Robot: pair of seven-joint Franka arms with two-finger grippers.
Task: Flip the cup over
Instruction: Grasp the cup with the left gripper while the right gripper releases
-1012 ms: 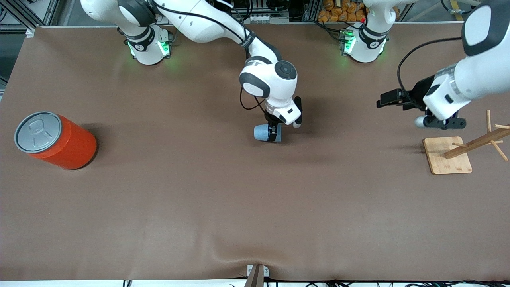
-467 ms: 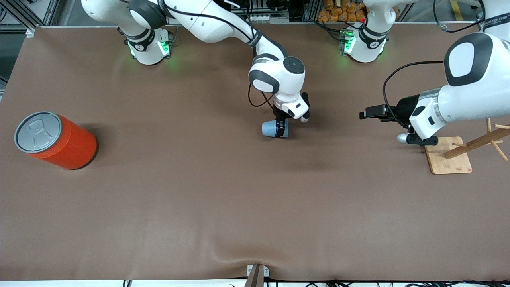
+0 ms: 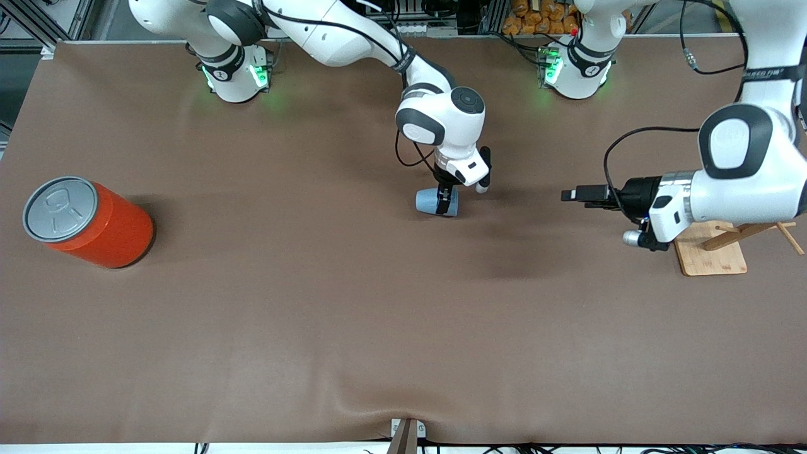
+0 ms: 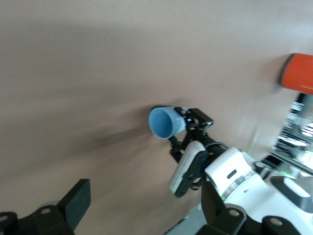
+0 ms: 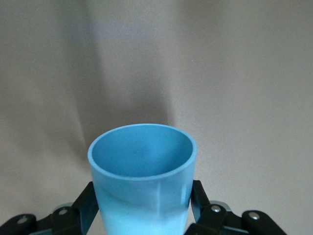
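Note:
The light-blue cup (image 3: 427, 200) is on its side, low over the middle of the table, with my right gripper (image 3: 446, 202) shut on it. In the right wrist view the cup (image 5: 142, 171) fills the gap between the black fingers (image 5: 85, 205), and its darker blue inside shows. My left gripper (image 3: 570, 194) hovers open and empty over the table between the cup and the wooden stand, pointing toward the cup. The left wrist view shows the cup (image 4: 165, 122) mouth-on, held by the right gripper (image 4: 188, 129), well apart from the left gripper (image 4: 146, 205).
A large orange-red canister (image 3: 88, 221) with a grey lid stands at the right arm's end of the table, and also shows in the left wrist view (image 4: 299, 73). A wooden peg stand on a square base (image 3: 709, 252) sits at the left arm's end, under the left arm.
The right gripper has carried the cup a little toward the left arm's end. The left arm has swung lower, and its gripper has moved toward the cup.

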